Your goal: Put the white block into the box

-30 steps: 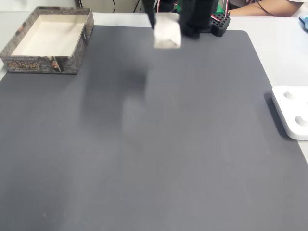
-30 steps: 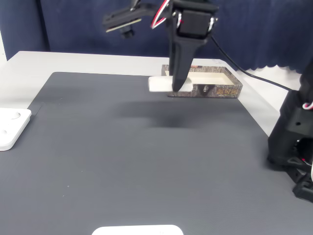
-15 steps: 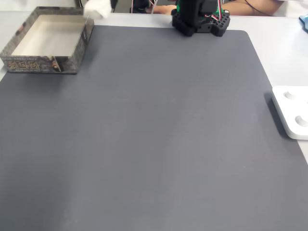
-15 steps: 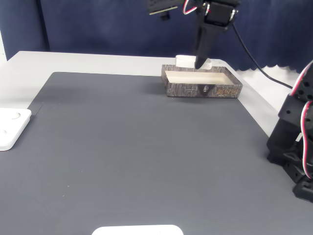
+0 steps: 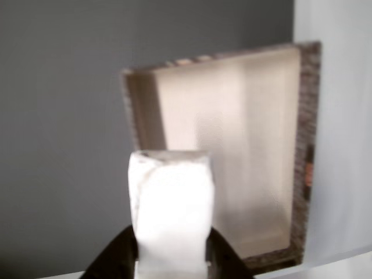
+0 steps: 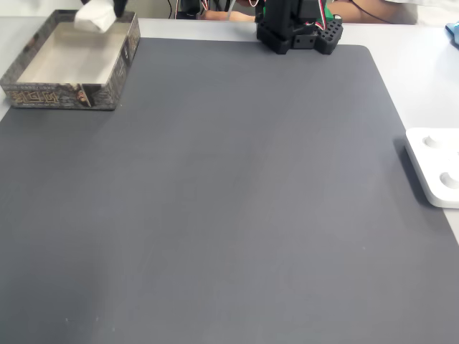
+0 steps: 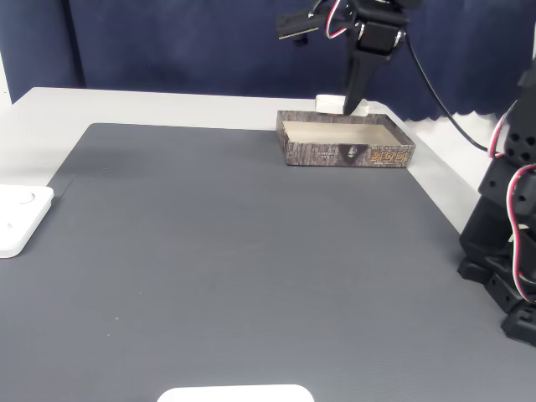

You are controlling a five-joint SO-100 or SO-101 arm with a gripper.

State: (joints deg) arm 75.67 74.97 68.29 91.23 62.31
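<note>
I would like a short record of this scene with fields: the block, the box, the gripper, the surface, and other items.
block: white block, held in the air above the box
box: box, open top, cream inside, nothing lying in it, at the mat's corner
gripper: gripper, shut on the white block
surface: dark grey mat on a pale table
other items: white slab at the mat's edge, apart from the box

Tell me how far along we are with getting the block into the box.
Pickup and carry look done: the gripper holds the white block in the air over the box. In hand: hovering above its cream inside. Left: lower, let go.
</note>
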